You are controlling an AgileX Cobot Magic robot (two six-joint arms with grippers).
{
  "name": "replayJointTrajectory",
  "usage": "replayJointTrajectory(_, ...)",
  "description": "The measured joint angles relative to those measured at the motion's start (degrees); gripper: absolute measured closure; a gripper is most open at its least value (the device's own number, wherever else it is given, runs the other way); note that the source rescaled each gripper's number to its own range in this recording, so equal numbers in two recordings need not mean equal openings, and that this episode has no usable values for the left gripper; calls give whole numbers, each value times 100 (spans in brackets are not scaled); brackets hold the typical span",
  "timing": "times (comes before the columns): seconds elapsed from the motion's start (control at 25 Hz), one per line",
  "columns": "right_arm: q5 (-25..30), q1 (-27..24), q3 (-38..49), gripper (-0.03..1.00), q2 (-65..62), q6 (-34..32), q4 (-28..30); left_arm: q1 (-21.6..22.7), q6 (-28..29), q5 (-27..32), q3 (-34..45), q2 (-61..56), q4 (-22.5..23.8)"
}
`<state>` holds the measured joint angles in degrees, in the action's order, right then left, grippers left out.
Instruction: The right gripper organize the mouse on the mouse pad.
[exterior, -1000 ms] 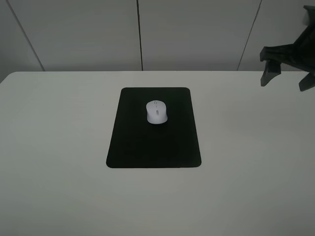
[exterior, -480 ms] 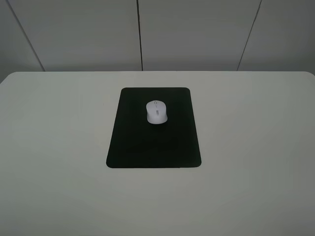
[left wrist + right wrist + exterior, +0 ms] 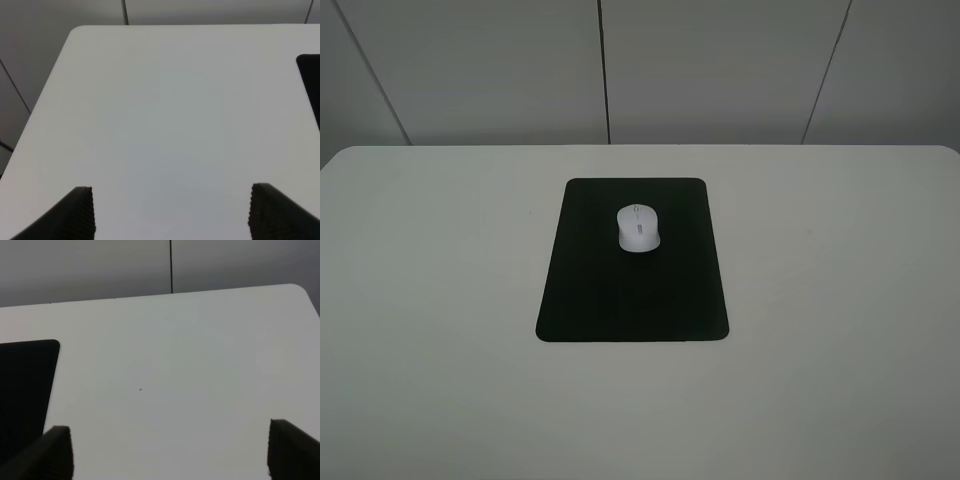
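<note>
The white mouse (image 3: 638, 228) lies on the black mouse pad (image 3: 632, 290), in the pad's far half, in the exterior high view. Neither arm shows in that view. In the right wrist view my right gripper (image 3: 170, 452) is open and empty above bare table, with a corner of the mouse pad (image 3: 22, 390) beside one fingertip (image 3: 55, 452). In the left wrist view my left gripper (image 3: 172, 212) is open and empty over bare table, with an edge of the mouse pad (image 3: 311, 80) at the frame's side. The mouse is out of both wrist views.
The white table (image 3: 840, 300) runs to a grey panelled wall (image 3: 720, 70) at the back. Its rounded far corners show in the left wrist view (image 3: 75, 32) and the right wrist view (image 3: 300, 289).
A few moments ago my right gripper hung at the far right edge of the exterior high view. It has since left that view. The mouse and pad have not moved.
</note>
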<state>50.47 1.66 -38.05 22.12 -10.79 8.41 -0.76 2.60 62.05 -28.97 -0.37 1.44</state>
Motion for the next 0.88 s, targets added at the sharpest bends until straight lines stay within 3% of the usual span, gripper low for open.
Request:
replayJointTrajectory(0.36, 719, 0, 369, 21, -1523, 454, -316, 0, 0, 0, 0, 0, 0)
replayJointTrajectory(0.6, 825, 0, 545, 21, -1781, 659, -683, 0, 0, 0, 0, 0, 0)
replayJointTrajectory(0.88, 872, 0, 633, 21, -1782, 751, -717, 0, 0, 0, 0, 0, 0)
